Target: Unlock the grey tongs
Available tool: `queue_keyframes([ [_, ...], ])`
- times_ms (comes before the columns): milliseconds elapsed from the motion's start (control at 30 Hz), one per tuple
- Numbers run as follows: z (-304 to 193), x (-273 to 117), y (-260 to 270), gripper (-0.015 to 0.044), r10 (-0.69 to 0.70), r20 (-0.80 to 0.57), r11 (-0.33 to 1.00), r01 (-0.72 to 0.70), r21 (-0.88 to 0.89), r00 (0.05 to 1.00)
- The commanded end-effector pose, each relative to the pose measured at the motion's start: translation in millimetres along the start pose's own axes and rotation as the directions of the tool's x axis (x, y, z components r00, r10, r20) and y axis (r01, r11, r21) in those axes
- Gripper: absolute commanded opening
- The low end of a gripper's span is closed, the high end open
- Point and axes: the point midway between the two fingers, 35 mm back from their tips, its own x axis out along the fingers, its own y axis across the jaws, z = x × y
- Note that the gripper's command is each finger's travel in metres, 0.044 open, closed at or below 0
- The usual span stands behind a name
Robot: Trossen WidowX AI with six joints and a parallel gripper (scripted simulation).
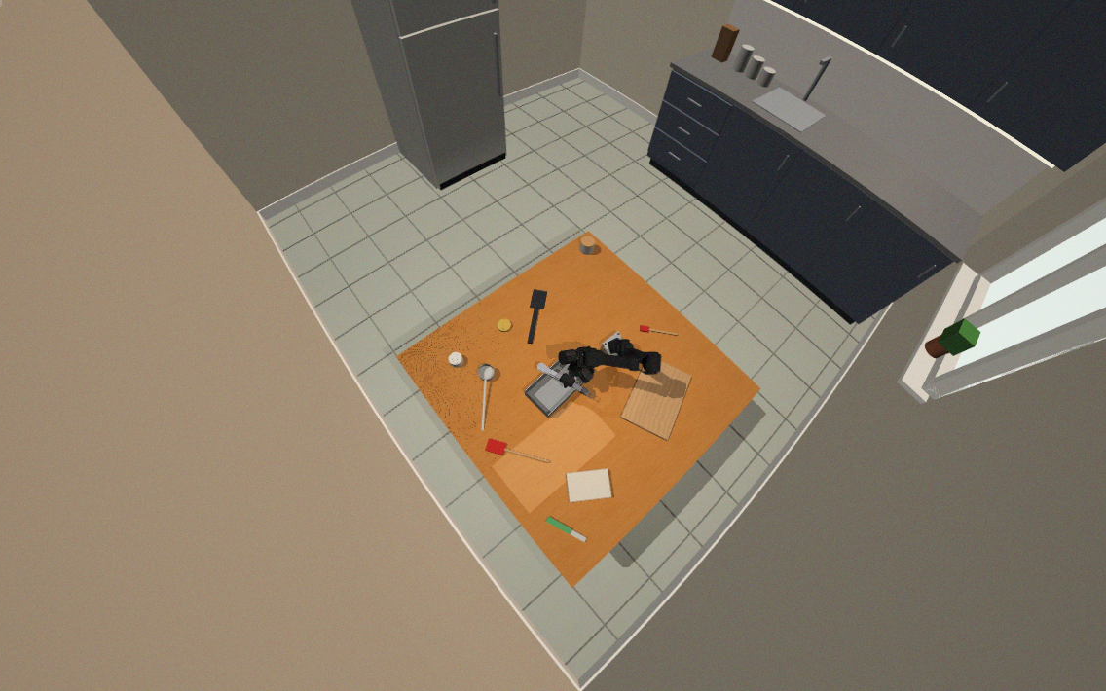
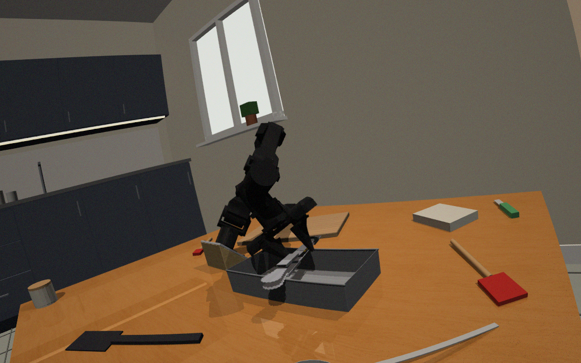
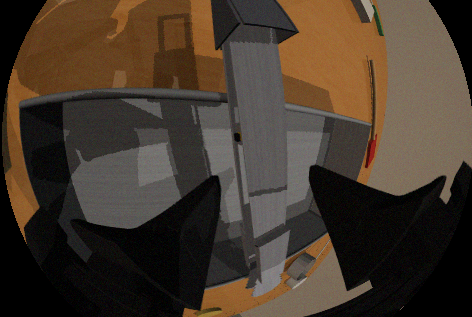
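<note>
The grey tongs (image 1: 546, 370) (image 2: 274, 277) (image 3: 257, 88) lie closed across the roasting tin (image 1: 545, 398) (image 2: 363, 280) (image 3: 120, 163). Their scalloped tips stick out over one rim. Their dark hinge block and wire loop reach past the opposite rim, at the top of the wrist view. My gripper (image 2: 299, 253) (image 3: 265, 178) is open, with its black fingers on either side of the tongs' arms; gaps show on both sides in the wrist view. The wooden board (image 1: 649, 412) (image 2: 331, 225) lies beyond the tin in the exterior view, partly behind my arm.
A tilted plate (image 2: 220, 257) stands by my arm's base, close to the tin. A pale block (image 1: 589, 485) (image 2: 446, 215), a red spatula (image 1: 496, 447) (image 2: 502, 288), a black spatula (image 1: 537, 300) (image 2: 94, 341) and a ladle (image 1: 484, 404) lie around the tin.
</note>
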Motion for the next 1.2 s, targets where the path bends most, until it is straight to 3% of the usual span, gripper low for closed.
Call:
queue_keyframes([
  [0,1.4,6.1,1.3,0.0260,0.002,0.005,1.000,-0.002,0.008,1.000],
  [467,6.5,26.7,0.8,0.0260,-0.007,0.014,1.000,0.007,0.009,1.000],
  [633,5.4,23.3,-0.8,0.0129,-0.009,0.012,1.000,0.009,0.001,1.000],
  [1033,5.4,23.3,-0.8,0.0049,-0.009,0.012,1.000,0.009,0.001,1.000],
  [1167,5.4,23.3,-0.8,-0.0056,-0.009,0.012,1.000,0.009,0.001,1.000],
])
